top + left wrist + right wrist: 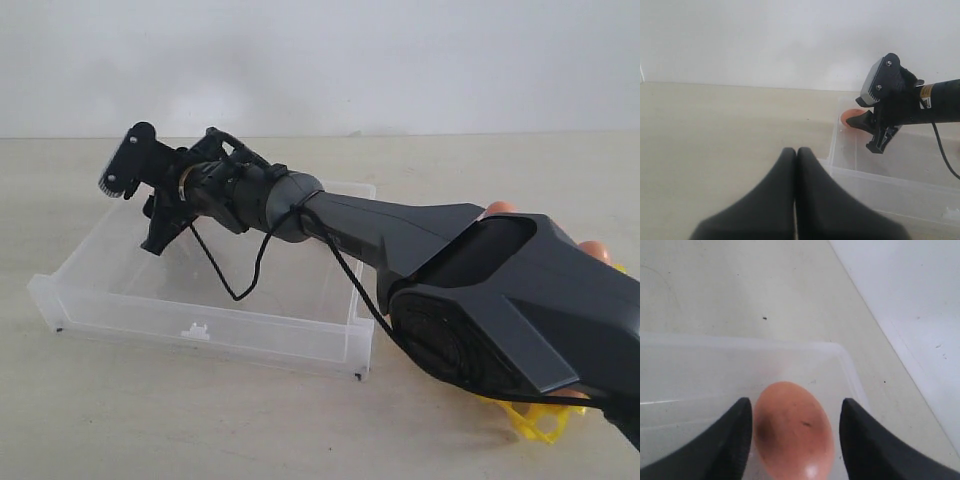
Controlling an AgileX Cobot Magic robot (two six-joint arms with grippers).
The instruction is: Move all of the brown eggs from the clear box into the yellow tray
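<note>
One brown egg (792, 430) lies in the far left corner of the clear box (200, 330), also seen as the egg (850, 119) from the left wrist. My right gripper (796, 401) is open around it: one finger touches its side and a gap remains at the other. In the exterior view this right gripper (150, 205) reaches across over that corner. The yellow tray (535, 420) sits at the right, mostly hidden behind the arm, with two brown eggs (500, 208) peeking out above it. My left gripper (796, 150) is shut and empty, outside the box's wall (880, 185).
The right arm (420, 250) stretches diagonally over the box and the tray, with a black cable (240, 290) hanging into the box. A white wall (320, 60) stands behind the beige table (200, 420).
</note>
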